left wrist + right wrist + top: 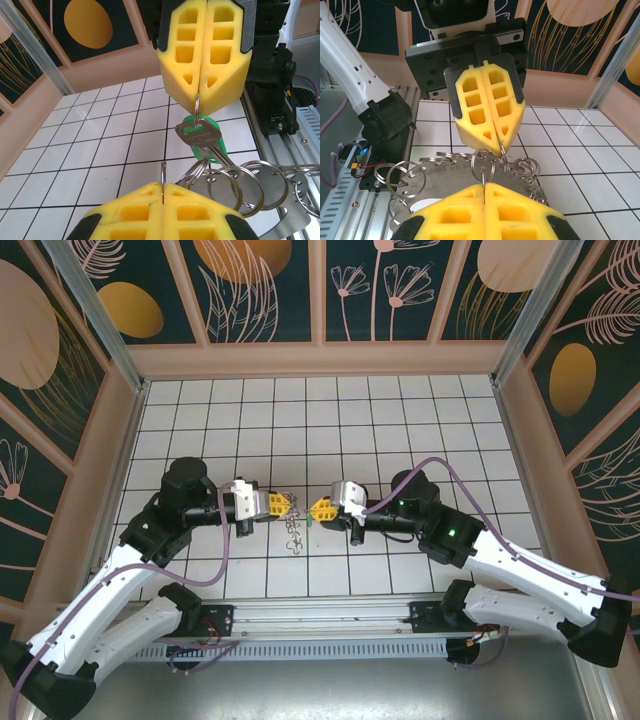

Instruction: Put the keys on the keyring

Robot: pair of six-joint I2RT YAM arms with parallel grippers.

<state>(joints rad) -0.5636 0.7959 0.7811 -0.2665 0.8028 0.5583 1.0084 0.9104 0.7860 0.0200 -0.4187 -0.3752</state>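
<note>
keys (202,137) hanging from right end effector (199,102), keyring (282,217) just below

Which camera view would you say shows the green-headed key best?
Left wrist: the key hangs large and sharp from a ring in the right claw. Top external gives a tiny tangle; right wrist, mostly rings.

**Top view:** the keys (296,524) and keyring (293,540) lie at 6 o'clock of the gap between the arms, too small to tell apart.

**Left wrist view:** the keyring (292,222) is cut off by the frame at 4 o'clock. The blade of the keys (200,134) is hidden behind its rings. The left fingers (125,215) are cut off at 6 o'clock.

**Right wrist view:** the lettering on the keyring (451,176) is blurred. Its near part is hidden behind the right fingers (520,215), which are cut off at 6 o'clock.
</note>
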